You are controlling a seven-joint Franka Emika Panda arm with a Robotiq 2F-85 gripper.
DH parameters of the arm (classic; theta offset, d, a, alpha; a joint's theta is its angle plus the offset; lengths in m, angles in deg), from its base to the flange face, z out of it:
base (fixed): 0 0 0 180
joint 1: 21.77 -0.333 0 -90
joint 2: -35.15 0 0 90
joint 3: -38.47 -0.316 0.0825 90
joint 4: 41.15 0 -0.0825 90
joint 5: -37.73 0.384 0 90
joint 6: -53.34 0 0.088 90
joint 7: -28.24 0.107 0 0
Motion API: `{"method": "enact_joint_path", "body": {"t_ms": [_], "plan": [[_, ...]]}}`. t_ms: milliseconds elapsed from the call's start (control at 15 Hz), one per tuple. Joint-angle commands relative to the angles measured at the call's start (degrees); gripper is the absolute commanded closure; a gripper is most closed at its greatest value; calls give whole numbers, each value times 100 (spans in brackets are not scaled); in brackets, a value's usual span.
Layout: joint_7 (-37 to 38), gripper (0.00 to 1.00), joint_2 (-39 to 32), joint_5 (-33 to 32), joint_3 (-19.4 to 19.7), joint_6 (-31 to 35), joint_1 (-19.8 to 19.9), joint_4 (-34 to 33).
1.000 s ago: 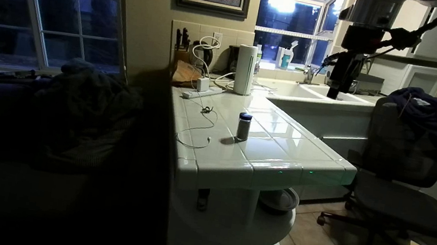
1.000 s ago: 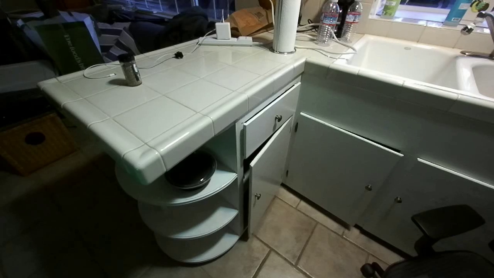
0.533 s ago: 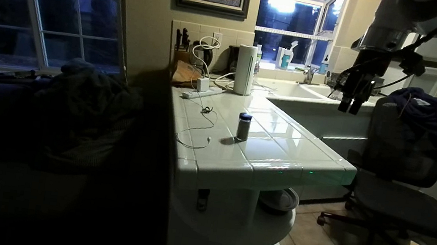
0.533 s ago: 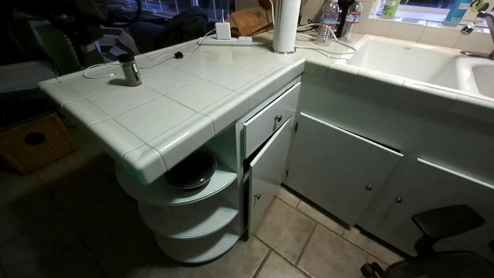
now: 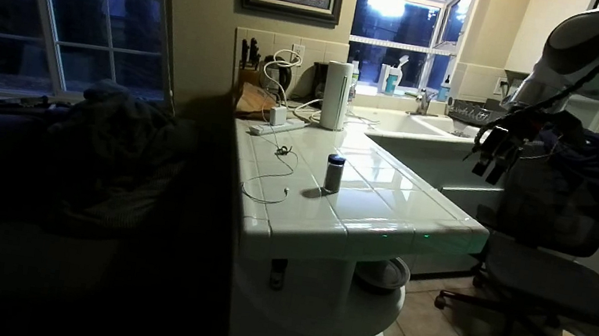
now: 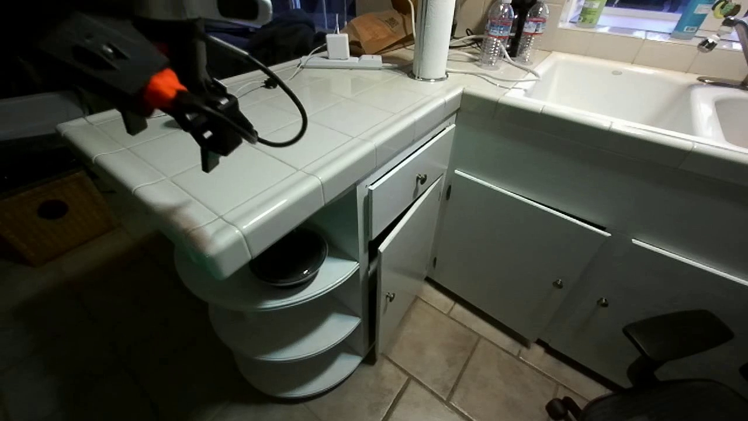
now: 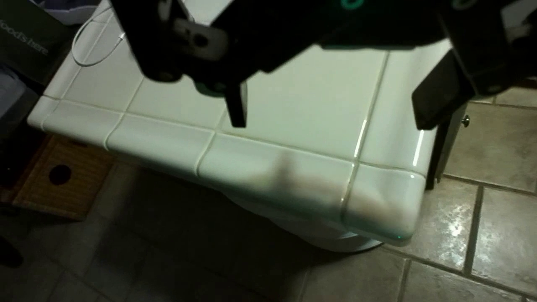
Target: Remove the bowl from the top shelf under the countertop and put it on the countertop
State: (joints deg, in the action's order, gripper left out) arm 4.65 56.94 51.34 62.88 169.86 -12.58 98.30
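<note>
The black 2-fingered gripper point(image 7: 335, 102) hangs in the air near the outer end of the long, glossy white tiled countertop point(image 6: 345, 128), apart from its surface. In the wrist view the dark fingertips point(image 7: 237, 109) are spread widely, with pale tile showing between them. A blurred shadow point(image 7: 287, 180) falls across the rounded edge of the countertop.

The small, shallow round bowl point(image 6: 292, 260), dark inside with a paler rim, rests upright on the top shelf point(image 6: 340, 272), a white board with a rounded front edge and the highest of 3 in an exterior view. The corner of the countertop hides part of the bowl there.

On the tiles, in an exterior view, a small cylindrical jar with a dark blue lid point(image 5: 333, 177) stands upright beside a thin white cable point(image 5: 265, 202). A tall white paper-towel roll point(image 6: 433, 38) stands farther along, near a white power strip point(image 6: 339, 62) and 2 clear plastic bottles point(image 6: 497, 41). Under the countertop, a white cabinet door point(image 6: 409, 269) with a round metal knob stands ajar.
</note>
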Motion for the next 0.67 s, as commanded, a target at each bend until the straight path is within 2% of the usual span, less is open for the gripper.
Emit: {"method": "enact_joint_path", "body": {"t_ms": [0,267,600], "plan": [[-551,0,-429,559,318,266,147,25],[-1127,0,-1011,1151,588,381,277,-39],[-1918,0,-1891,1867,744,328,681,-209]]}}
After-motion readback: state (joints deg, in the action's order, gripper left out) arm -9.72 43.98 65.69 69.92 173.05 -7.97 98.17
